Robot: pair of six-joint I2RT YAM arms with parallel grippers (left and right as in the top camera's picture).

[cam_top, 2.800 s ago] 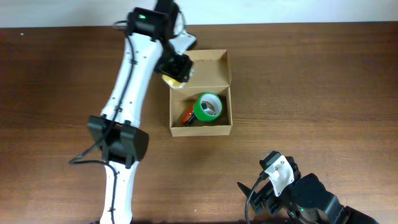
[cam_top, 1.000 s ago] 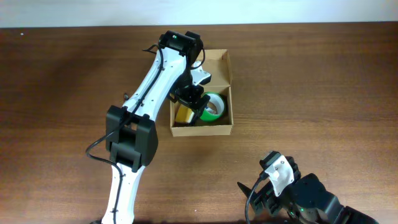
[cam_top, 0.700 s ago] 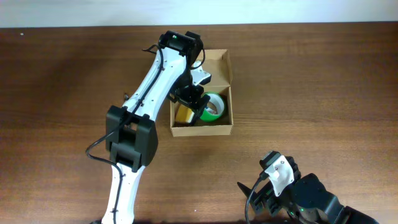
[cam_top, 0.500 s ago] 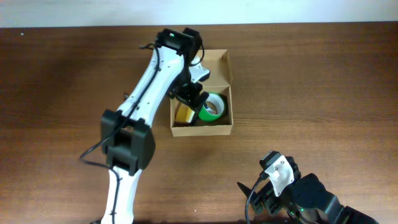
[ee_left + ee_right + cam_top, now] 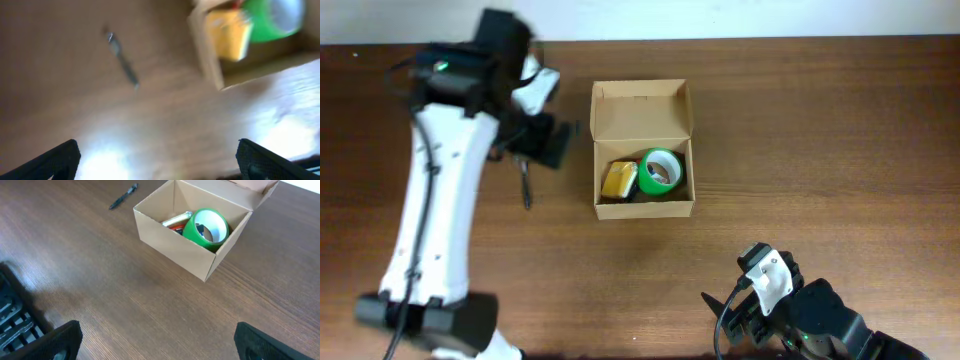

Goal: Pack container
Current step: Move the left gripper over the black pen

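The container (image 5: 605,208), a tan cardboard box, stands open with its flap lid (image 5: 642,110) folded back. Inside lie a yellow item (image 5: 619,180) and a green tape roll (image 5: 660,172). My left gripper (image 5: 552,143) hangs open and empty over the table left of the box; its blurred wrist view shows the box wall (image 5: 207,60), the yellow item (image 5: 232,32) and the green roll (image 5: 275,15). At the front right my right gripper (image 5: 740,300) stands open and empty, well short of the box (image 5: 170,245) and the green roll (image 5: 207,226).
A dark pen (image 5: 525,185) lies on the wooden table left of the box, below my left gripper; it also shows as the pen (image 5: 122,59) and the pen (image 5: 123,196). A black ribbed object (image 5: 12,312) sits at the near left of the right wrist view.
My left arm has pulled out of the box and swung far left, open and empty, leaving the yellow item inside. The right arm has not moved.
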